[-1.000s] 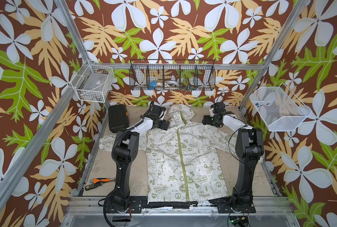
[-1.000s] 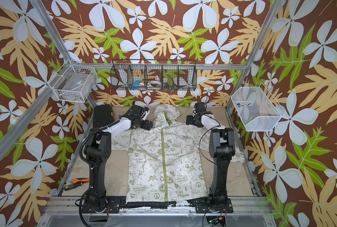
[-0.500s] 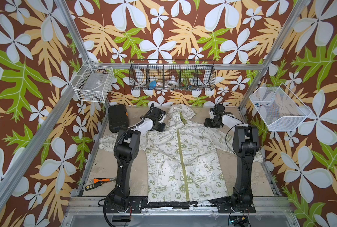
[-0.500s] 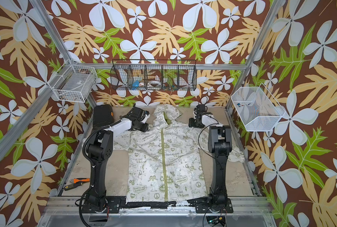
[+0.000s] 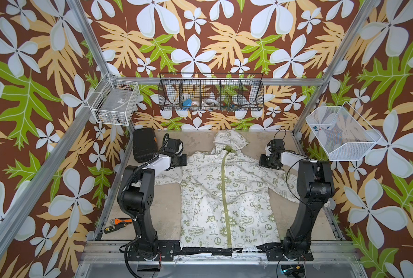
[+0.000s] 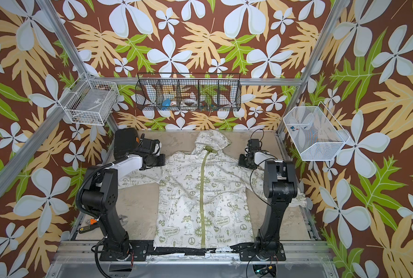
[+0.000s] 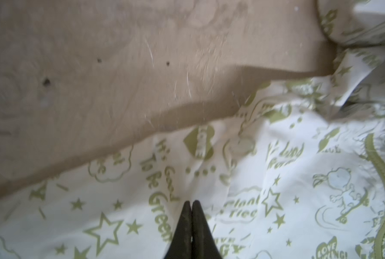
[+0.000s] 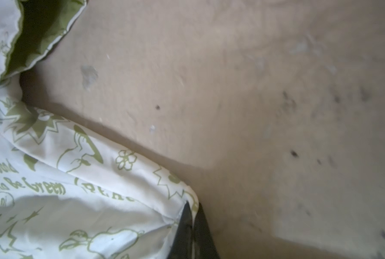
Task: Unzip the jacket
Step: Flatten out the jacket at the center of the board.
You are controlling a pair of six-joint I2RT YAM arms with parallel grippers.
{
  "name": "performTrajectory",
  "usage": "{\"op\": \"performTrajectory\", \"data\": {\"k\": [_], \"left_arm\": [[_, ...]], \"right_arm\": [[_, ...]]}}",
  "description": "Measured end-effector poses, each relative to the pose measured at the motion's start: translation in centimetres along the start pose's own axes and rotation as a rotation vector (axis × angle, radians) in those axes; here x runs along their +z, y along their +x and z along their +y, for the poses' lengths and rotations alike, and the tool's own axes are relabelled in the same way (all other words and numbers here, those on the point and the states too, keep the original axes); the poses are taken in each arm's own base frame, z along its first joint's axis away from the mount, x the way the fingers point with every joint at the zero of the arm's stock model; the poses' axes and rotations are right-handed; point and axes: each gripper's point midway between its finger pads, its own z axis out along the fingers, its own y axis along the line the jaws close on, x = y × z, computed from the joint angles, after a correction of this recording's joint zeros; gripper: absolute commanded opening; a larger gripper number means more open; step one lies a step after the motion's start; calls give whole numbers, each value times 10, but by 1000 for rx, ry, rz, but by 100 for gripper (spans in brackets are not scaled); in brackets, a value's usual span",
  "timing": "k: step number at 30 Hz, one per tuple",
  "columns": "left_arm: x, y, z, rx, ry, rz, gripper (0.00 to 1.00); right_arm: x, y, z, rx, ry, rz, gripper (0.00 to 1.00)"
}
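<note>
Zipper [image 5: 226, 197] runs 12–6; its top sits 3 o'clock of left hand [image 7: 191, 203] (pressed together, tips on jacket [image 5: 200, 204]), 9 o'clock of right hand [image 8: 192, 207] (pinching jacket edge).

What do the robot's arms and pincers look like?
The left arm and right arm are chunky black, each with a white forearm. A ribbed black cable loops beside the left one; thin wires trail by the right. Each pincer has dark, pointed fingers.
</note>
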Motion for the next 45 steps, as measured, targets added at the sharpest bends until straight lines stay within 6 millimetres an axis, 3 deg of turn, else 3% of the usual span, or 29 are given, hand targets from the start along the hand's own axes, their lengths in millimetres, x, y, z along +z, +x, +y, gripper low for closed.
{"op": "performTrajectory", "data": {"k": [1,2,3,5,6,9,12,14,17,20,26,33,39,42,44,45], "left_arm": [[-2,10,3,-21,-9,15,7],[-5,17,5,-38,-17,21,12],[-10,20,6,-45,-19,17,22],[-30,13,0,-50,4,-38,59],[-43,3,-7,-42,32,-86,70],[-86,-39,-53,66,152,-264,99],[-107,-77,-113,243,264,-367,100],[-98,-95,-149,358,297,-387,100],[-60,-90,-183,487,284,-325,100],[-28,-75,-210,582,266,-264,100],[5,-75,-255,684,164,-293,100],[39,-97,-275,709,16,-367,100],[78,-98,-262,778,-132,-343,95],[88,-107,-257,793,-192,-356,85],[91,-114,-253,792,-215,-367,71],[91,-118,-248,782,-223,-369,58]], "right_arm": [[-5,7,-3,2,15,8,47],[-11,14,-5,4,26,19,62],[-16,20,-7,6,35,30,65],[-28,27,-9,19,49,39,70],[-36,25,-8,21,46,29,71],[-67,2,5,26,1,-61,71],[-104,-30,26,32,-79,-189,71],[-130,-48,39,36,-134,-269,70],[-166,-68,54,35,-194,-363,70],[-192,-76,62,21,-227,-418,70],[-215,-73,69,4,-267,-452,70],[-205,-56,71,4,-293,-396,70],[-202,-48,74,7,-318,-368,68],[-197,-43,73,21,-319,-349,66],[-193,-41,72,27,-317,-340,64],[-191,-39,71,29,-314,-334,64]]}}
